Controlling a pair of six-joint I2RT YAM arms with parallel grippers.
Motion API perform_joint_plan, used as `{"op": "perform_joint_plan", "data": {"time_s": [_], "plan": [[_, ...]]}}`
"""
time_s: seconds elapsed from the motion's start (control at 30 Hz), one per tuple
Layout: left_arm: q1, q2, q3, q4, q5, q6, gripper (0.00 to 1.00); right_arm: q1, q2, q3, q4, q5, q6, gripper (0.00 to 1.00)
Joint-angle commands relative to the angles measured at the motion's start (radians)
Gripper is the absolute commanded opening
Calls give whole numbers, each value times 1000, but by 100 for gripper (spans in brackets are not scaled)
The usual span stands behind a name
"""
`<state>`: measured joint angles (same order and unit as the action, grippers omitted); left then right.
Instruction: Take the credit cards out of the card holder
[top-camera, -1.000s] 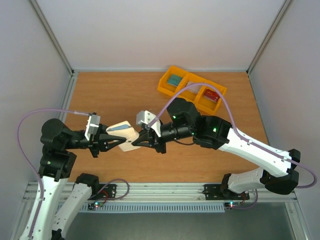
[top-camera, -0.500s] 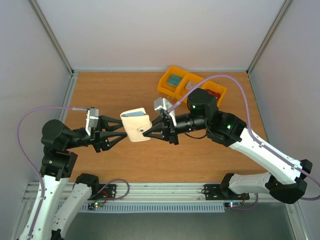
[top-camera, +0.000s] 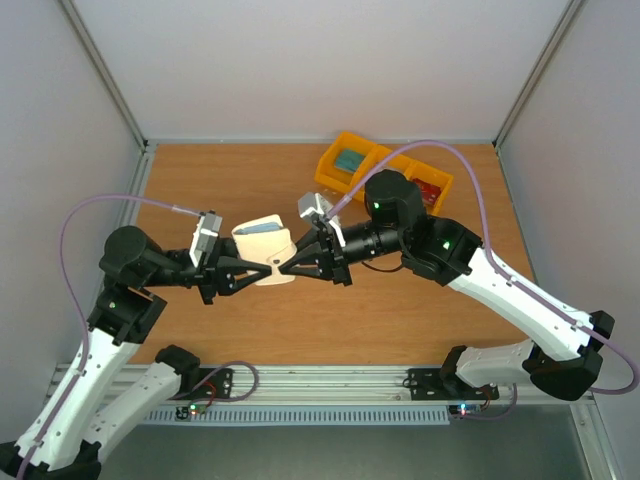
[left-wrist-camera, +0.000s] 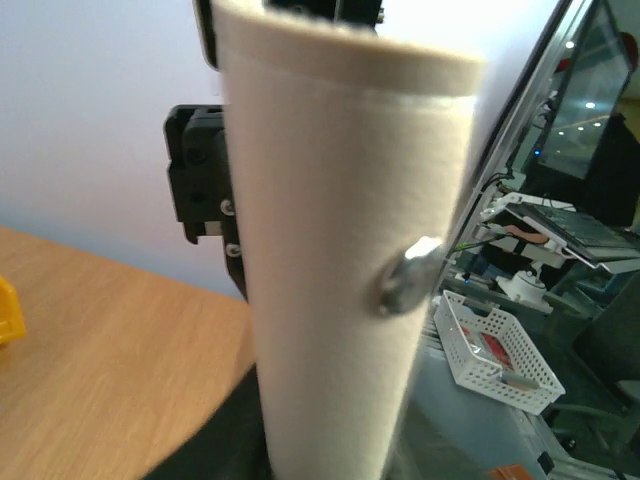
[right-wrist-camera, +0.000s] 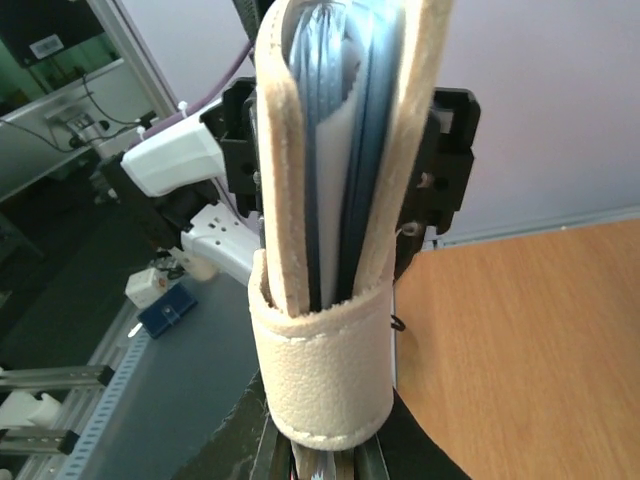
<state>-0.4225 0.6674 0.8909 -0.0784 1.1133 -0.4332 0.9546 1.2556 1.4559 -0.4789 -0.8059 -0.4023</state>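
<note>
The cream-white card holder hangs above the table between both grippers, folded shut. My left gripper is shut on its near left edge. My right gripper is shut on its right end. In the left wrist view the holder's cream outside fills the frame, with a metal snap on it. In the right wrist view the holder stands edge-on with its tab wrapped round it. Pale blue layers show inside; I cannot tell cards from pockets. A red card lies in the yellow bin tray.
The yellow three-compartment bin tray stands at the back right of the wooden table, with a teal item in its left compartment. Grey walls close in the table on three sides. Purple cables arc over both arms.
The left gripper, open and apart from the holder half a second ago, has moved right and closed on it. The right gripper has shifted the holder slightly left.
</note>
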Motion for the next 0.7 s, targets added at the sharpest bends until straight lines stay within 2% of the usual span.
{"op": "perform_joint_plan", "data": {"time_s": [0.0, 0.03, 0.07, 0.1, 0.13, 0.17, 0.23, 0.27, 0.3, 0.43, 0.5, 0.6, 0.67], "plan": [[-16, 9, 30, 62, -8, -36, 2, 5, -8, 53, -11, -17, -10, 1], [-16, 3, 32, 60, -11, -38, 0, 4, -18, 51, -27, 9, -24, 1], [-16, -6, 34, 46, -21, -39, 0, 4, -33, 51, -47, 58, -35, 7], [-16, -17, 39, 17, -43, -37, 0, 4, -50, 52, -73, 130, -43, 28], [-16, -25, 44, -23, -88, -28, 0, 4, -71, 51, -95, 227, -47, 43], [-16, -34, 54, -75, -153, -19, 0, 4, -88, 47, -115, 324, -55, 53], [-16, -43, 77, -181, -313, 23, 0, 4, -124, 24, -125, 504, -59, 66], [-17, -40, 92, -231, -386, 37, 0, 5, -141, 9, -117, 571, -60, 85], [-16, -39, 102, -272, -455, 65, 0, 5, -153, -6, -106, 634, -60, 97], [-16, -26, 119, -393, -622, 156, 0, 23, -130, 5, -79, 753, 21, 97], [-16, -18, 119, -421, -687, 185, 0, 89, -79, 34, -56, 839, 44, 87], [-16, -16, 120, -439, -729, 194, 0, 215, 15, 76, -10, 1008, -11, 70], [-16, -14, 127, -449, -728, 204, 0, 244, 57, 107, 5, 1016, -20, 65]]}}
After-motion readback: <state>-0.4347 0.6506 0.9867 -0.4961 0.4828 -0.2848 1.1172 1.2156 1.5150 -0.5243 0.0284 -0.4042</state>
